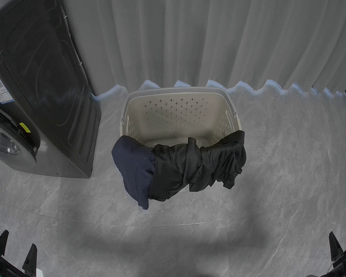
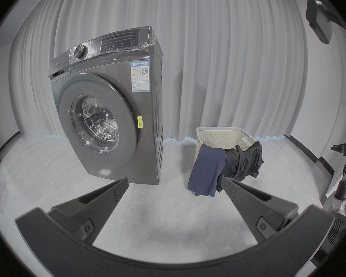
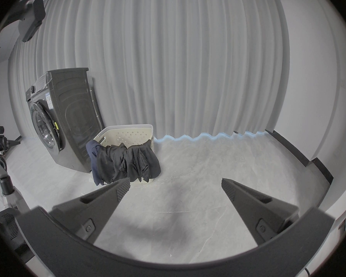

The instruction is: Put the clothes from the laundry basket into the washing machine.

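At centre frame, cream plastic laundry basket (image 1: 179,93) draped with black and navy clothes (image 1: 188,166), grey washing machine (image 1: 46,77) upper left, left gripper (image 2: 173,181) and right gripper (image 3: 175,181) spread wide, empty.

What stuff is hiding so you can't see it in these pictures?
Head view: the cream plastic laundry basket's front floor, hidden behind the draped black garment and navy blue garment.
Head view: the dark grey washing machine's round door, cut off by the left edge.
Left wrist view: the machine's blue-and-white label, print too small.
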`<state>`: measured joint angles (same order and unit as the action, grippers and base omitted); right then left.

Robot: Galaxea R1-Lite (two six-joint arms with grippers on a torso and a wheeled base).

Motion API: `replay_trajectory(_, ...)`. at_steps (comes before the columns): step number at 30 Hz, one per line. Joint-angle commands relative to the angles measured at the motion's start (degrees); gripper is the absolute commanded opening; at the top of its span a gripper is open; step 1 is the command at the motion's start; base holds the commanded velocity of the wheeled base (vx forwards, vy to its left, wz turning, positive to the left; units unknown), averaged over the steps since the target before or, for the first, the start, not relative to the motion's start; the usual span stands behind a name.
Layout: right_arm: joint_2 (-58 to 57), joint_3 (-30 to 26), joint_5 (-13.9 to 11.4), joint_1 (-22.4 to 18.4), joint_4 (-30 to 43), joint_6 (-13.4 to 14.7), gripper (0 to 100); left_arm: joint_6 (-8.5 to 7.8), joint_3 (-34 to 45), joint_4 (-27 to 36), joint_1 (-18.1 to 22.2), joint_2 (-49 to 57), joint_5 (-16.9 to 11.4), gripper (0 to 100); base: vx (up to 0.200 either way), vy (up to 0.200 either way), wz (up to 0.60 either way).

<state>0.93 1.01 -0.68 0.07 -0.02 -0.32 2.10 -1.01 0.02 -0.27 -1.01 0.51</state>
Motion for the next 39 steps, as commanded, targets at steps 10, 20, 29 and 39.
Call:
replay_trajectory(10, -0.9, -0.9, 0.0, 0.0, 0.0, 0.0, 100, 0.1, 0.9, 0.0, 0.0, 0.7, 0.0, 100, 0.1, 0.0, 0.0)
replay_trajectory(20, -0.9, -0.9, 0.0, 0.0, 0.0, 0.0, 100, 0.1, 0.9, 0.0, 0.0, 0.7, 0.0, 100, 0.12, 0.0, 0.0)
replay_trajectory(29, -0.9, -0.9, 0.0, 0.1, 0.0, 0.0, 100, 0.1, 0.9, 0.1, 0.0, 0.7, 0.0, 100, 0.067, 0.0, 0.0)
replay_trajectory(39, -0.9, -0.9, 0.0, 0.1, 0.0, 0.0, 100, 0.1, 0.9, 0.1, 0.0, 0.7, 0.0, 100, 0.12, 0.0, 0.0)
